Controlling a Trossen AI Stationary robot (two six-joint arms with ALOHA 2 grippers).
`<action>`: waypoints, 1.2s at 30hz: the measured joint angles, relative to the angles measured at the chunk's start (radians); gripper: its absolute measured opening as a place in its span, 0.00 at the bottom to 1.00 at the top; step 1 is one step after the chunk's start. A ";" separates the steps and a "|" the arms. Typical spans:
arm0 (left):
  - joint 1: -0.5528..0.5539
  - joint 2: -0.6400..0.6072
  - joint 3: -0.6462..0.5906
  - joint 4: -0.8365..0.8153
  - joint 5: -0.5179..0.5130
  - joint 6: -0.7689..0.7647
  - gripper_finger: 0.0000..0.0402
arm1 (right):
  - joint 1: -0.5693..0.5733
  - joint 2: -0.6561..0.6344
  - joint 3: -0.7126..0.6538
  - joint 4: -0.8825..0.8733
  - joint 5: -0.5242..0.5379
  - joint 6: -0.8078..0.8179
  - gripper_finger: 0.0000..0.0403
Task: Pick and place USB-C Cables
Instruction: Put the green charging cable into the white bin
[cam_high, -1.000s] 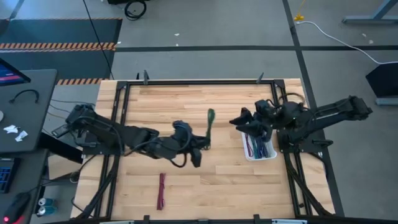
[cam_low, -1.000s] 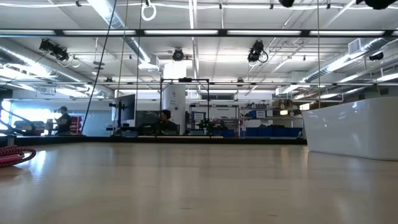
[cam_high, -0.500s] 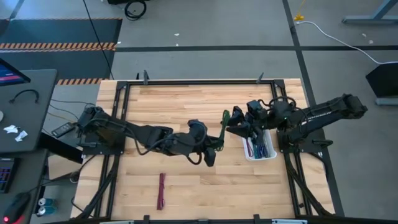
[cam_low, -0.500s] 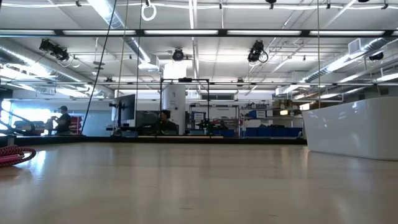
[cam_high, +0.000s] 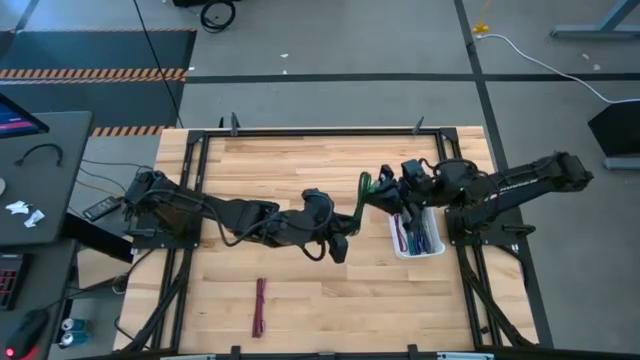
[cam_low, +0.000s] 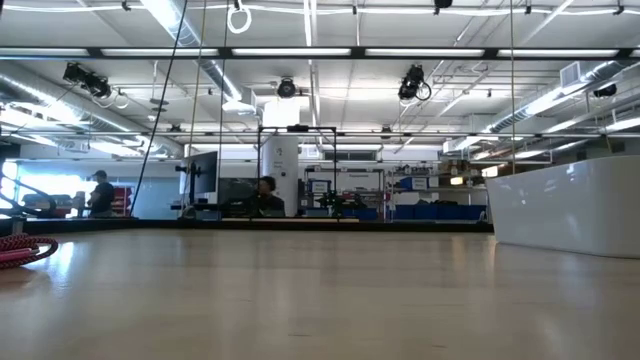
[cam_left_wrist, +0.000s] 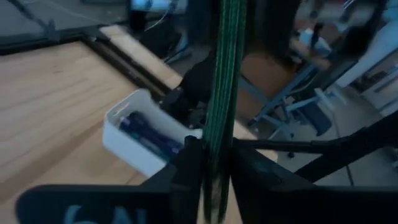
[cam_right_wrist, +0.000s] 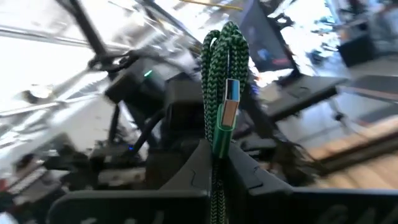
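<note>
High view shows me a mid-air handover just at 9 o'clock of the white bin (cam_high: 400, 248). My left gripper (cam_high: 343, 236) and right gripper (cam_high: 378, 193) both meet on the green USB-C cable (cam_high: 362, 192), which stands between them above the wooden table (cam_high: 270, 165). In the left wrist view the green bundle runs straight up between my left arm's dark fingers (cam_left_wrist: 188, 168), pinched there. In the right wrist view the same braided loop, with its metal plug (cam_right_wrist: 227, 99) showing, sits between my right arm's fingers (cam_right_wrist: 196, 163), which look pressed onto it too.

To do this well, I judge I should confirm the right grip is firm before letting the left fingers spread, then draw the left arm away toward 9 o'clock without dragging the loop. After that the right arm has only a short carry toward 3 o'clock to drop it among the cables already in the bin. A maroon cable (cam_high: 260, 307) lies alone near 6 o'clock of the table, well apart, and is still to collect.

White characters show on the left gripper body in its wrist view, but I cannot read them; no brand is legible anywhere.
</note>
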 joint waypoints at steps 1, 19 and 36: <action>0.000 0.000 0.000 -0.019 0.004 -0.008 0.23 | -0.005 -0.018 0.017 -0.057 0.012 -0.003 0.04; -0.016 -0.009 -0.001 -0.496 0.066 -0.274 0.53 | -0.001 -0.327 0.227 -1.700 0.191 0.620 0.04; -0.069 -0.016 -0.001 -0.551 0.400 -0.419 0.44 | -0.068 -0.256 -0.290 -1.250 0.048 0.909 0.10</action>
